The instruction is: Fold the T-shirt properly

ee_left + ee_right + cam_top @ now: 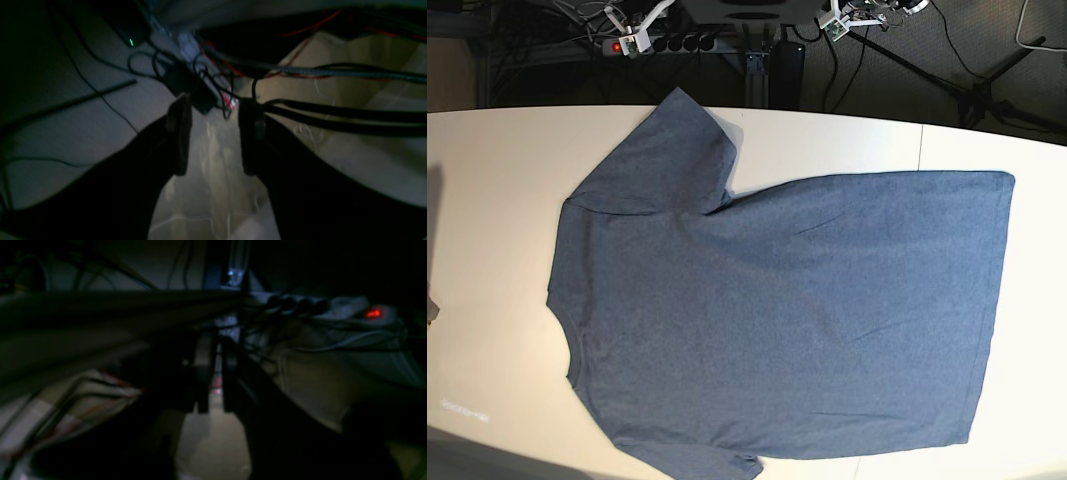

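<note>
The slate-blue T-shirt (777,310) lies flat on the white table (487,200), plain side up, no lettering showing. Its neck (565,345) points left and its hem (992,300) right. One sleeve (662,160) reaches toward the back edge, the other (717,462) runs off the front. Both arms hang behind the table, away from the shirt. My left gripper (215,133) is open and empty, aimed at cables and the floor. My right gripper (216,373) has its fingers (203,373) almost together with nothing between them. The shirt shows in neither wrist view.
A power strip with a red light (373,313) lies among cables behind the table and also shows in the base view (662,42). Black cables (333,113) cross the left wrist view. A tripod (972,95) stands at the back right. A dark object (431,308) sits at the table's left edge.
</note>
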You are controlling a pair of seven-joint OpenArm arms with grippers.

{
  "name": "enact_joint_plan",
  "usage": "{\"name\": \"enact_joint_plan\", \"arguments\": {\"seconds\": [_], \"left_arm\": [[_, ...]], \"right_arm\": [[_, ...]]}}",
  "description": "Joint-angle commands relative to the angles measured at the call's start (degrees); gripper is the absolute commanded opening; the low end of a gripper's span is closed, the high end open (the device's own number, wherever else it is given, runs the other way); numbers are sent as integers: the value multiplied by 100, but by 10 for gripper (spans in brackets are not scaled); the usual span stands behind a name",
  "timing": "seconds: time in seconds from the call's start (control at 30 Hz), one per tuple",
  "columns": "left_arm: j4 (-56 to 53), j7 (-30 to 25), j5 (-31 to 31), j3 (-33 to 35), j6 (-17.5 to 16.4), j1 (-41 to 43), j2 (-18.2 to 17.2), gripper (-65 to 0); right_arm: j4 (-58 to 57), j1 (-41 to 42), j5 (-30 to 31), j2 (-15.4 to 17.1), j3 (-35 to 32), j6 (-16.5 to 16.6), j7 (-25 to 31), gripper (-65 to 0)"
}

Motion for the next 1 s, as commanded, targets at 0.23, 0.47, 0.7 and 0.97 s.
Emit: {"name": "enact_joint_plan", "arguments": {"seconds": [0.23, 0.47, 0.7, 0.97], "left_arm": [[2992, -103, 15, -1491, -186, 1624, -649, -414], [5254, -26, 216, -2308, -157, 2361, -1191, -414], [6067, 24, 212, -2809, -111, 2374, -1576, -414], [6102, -149, 273, -3106, -116, 2361, -1574, -413]], "right_arm": [[2376, -1453, 50, 837, -271, 179, 87, -576], [4398, -2251, 50, 1834, -74, 179, -247, -575], [5910, -2385, 87, 2712, 752, 111, -938, -389], [6402, -1679, -850, 3919, 841, 107, -938, -354]]}}
